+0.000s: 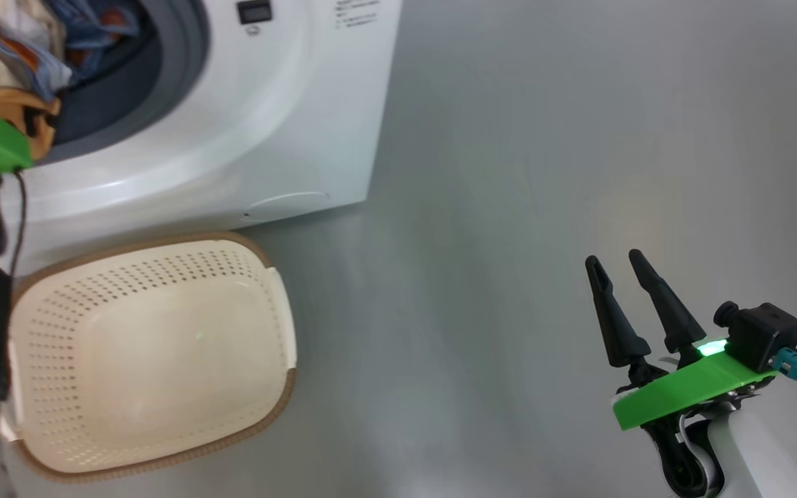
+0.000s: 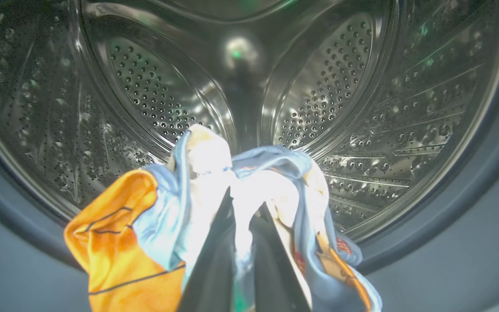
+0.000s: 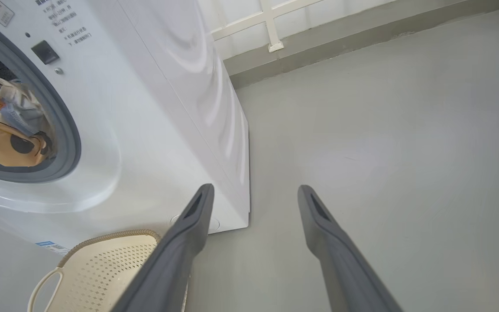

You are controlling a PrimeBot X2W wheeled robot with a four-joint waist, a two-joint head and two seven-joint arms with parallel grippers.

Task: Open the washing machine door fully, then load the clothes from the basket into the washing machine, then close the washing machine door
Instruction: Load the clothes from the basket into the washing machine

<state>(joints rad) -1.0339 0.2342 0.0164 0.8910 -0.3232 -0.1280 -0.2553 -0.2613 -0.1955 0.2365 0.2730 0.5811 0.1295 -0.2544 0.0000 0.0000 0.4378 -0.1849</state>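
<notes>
The washing machine stands with its mouth uncovered; its door is out of view. My left gripper is shut on a bunch of clothes, light blue, orange and white, held just inside the grey gasket before the steel drum. From the head, the clothes bulge at the machine's mouth above my left wrist's green plate. The cream basket sits on the floor under the mouth with nothing in it. Far to the right, my right gripper hangs open over bare floor, holding nothing.
Grey floor spreads to the right of the machine. A wall base with a white frame runs behind it. The basket lies well to the left of my right gripper. A round cover sits low on the machine's front.
</notes>
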